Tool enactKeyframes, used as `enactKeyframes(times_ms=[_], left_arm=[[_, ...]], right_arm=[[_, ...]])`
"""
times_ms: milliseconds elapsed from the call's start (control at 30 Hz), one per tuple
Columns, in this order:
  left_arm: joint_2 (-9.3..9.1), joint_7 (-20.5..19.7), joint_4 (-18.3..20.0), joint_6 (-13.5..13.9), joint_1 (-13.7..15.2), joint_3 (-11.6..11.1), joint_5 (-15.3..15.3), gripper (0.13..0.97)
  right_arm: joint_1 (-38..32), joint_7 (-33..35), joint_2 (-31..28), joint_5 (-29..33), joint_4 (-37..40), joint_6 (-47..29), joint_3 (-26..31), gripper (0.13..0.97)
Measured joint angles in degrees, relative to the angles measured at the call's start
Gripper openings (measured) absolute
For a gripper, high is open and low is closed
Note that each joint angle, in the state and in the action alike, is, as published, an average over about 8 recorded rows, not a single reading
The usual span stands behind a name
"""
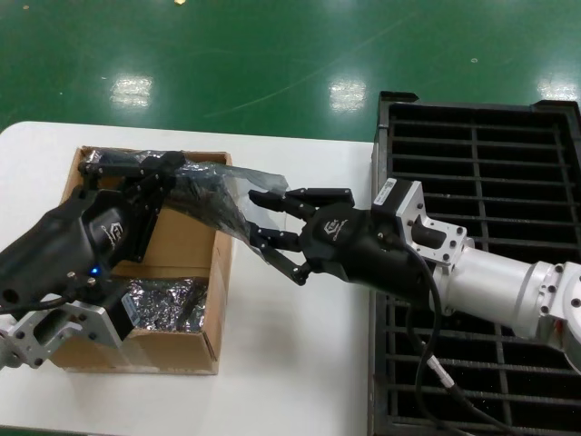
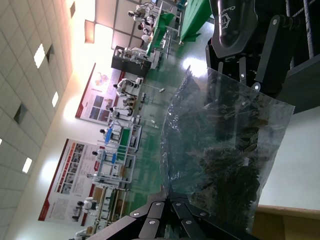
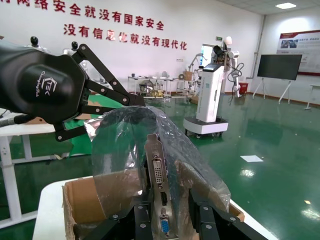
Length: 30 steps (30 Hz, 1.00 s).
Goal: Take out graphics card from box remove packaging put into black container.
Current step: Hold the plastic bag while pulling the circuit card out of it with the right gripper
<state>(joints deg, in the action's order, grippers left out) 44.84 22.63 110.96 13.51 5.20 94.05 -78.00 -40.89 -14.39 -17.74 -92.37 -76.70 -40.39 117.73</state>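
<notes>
The graphics card (image 3: 159, 185) is still inside the translucent packaging (image 1: 218, 195) and hangs above the brown box (image 1: 186, 243). Its silver bracket with the blue port faces the right wrist camera. My left gripper (image 1: 168, 177) is over the box's far end, shut on one edge of the packaging (image 2: 225, 140). My right gripper (image 1: 268, 221) is at the opposite end. It is open, its fingers (image 3: 137, 220) on either side of the bagged bracket, with a gap on one side. The black container (image 1: 481, 154) lies to the right, under the right arm.
A shiny silver crinkled bundle (image 1: 168, 304) lies in the near half of the box. The box stands on a white table (image 1: 300, 363). A black cable (image 1: 425, 363) droops from the right arm over the container. Green floor lies beyond the table.
</notes>
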Motion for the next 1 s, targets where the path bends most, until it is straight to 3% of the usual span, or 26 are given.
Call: enactKeyframes(times_ms=[167, 1000], left_arm=[[0.0, 0.0, 0.0, 0.0, 0.0, 0.0, 0.0, 0.139], [0.0, 0.0, 0.0, 0.0, 0.0, 0.0, 0.0, 0.139]], right_arm=[[-0.3, -0.6, 0.7, -0.3, 0.8, -0.2, 0.0, 0.298], [3.4, -2.8, -1.3, -0.8, -5.2, -0.2, -0.3, 0.147]])
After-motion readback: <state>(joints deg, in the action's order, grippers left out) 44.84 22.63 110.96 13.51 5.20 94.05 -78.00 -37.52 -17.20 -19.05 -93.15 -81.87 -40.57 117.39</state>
